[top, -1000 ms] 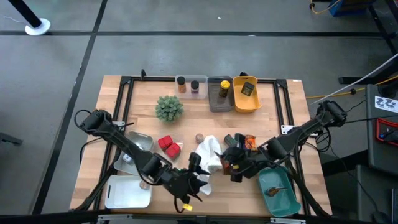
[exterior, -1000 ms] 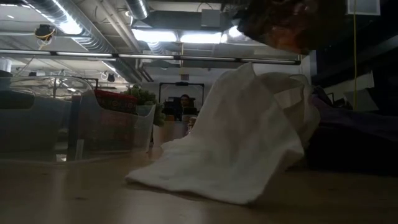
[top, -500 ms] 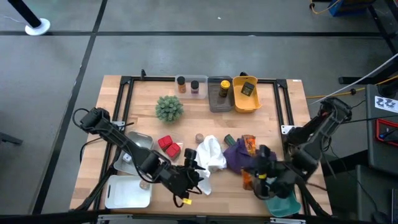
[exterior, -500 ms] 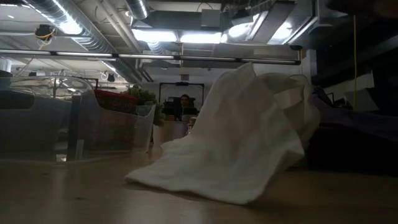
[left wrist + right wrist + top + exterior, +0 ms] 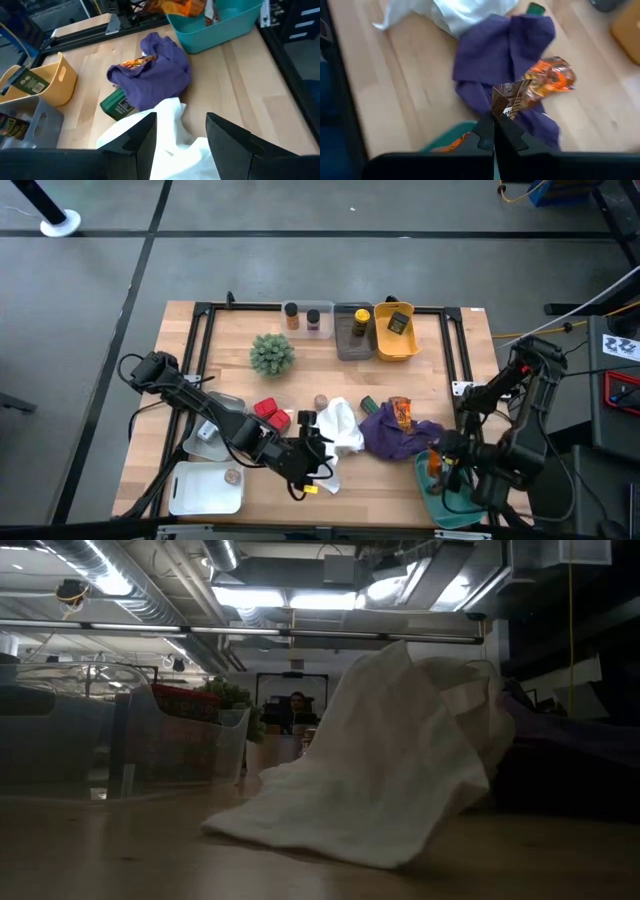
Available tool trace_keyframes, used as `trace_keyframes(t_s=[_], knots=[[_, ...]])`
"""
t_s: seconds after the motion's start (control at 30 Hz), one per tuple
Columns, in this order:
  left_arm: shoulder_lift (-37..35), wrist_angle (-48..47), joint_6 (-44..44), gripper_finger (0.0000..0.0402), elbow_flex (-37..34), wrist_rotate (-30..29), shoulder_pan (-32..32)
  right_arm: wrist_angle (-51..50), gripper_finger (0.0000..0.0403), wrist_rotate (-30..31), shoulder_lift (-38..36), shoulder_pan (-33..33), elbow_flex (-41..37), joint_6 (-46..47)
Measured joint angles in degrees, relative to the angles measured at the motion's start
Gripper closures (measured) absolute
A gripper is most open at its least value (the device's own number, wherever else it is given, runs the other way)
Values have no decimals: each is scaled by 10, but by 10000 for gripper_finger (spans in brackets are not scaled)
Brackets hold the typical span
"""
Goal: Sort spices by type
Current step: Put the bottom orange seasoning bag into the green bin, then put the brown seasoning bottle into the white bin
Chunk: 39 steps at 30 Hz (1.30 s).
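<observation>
Spanning most of the high view, the light wooden table top w/ black metal frame (image 5: 230,330) gives us open room along the far-left corner & the near-centre strip; the near-right edge is crowded. Our right arm is folded over that corner, our left arm stretches from the left edge toward centre.

Next in size: the crumpled white cloth (image 5: 338,430) mid-table, touching the bunched purple cloth (image 5: 392,435) beside it. The teal plastic bin (image 5: 432,480) sits at the near-right corner, a white rectangular tray (image 5: 195,490) near-left, a yellow bin (image 5: 394,340) & grey bin (image 5: 352,338) at the far edge, a spiky green ball plant (image 5: 271,353) left of centre.

Spices: orange-red foil packet (image 5: 402,412) lies on the purple cloth; red tins (image 5: 266,412) sit just left of the white cloth; two slim jars (image 5: 303,317) stand by the far rail; a green box (image 5: 116,105) peeks from under the purple cloth.

Left gripper (image 5: 181,132) hovers at the white cloth, fingers apart, nothing btwn them. Right gripper (image 5: 494,131) is above the teal bin's rim, jaws pinched tight on a brown-and-orange sachet (image 5: 512,100) that sticks up from the tips.
</observation>
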Motion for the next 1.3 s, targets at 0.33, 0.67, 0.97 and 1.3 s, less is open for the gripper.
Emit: trace_keyframes(t_s=[0.33, 0.67, 0.97, 1.3], knots=[[0, 0, -13, 243, 0, 1, 0, -44, 402, -51, 48, 19, 0, 27], [0, 0, -10, 243, 0, 0, 0, -38, 342, -143, 66, 19, 0, 25], [0, -5, -40, 243, 0, 0, 27, -38, 228, -145, 66, 19, 0, 25], [1, -53, -88, 243, 0, 0, 111, -38, 192, -173, 66, 19, 0, 25]])
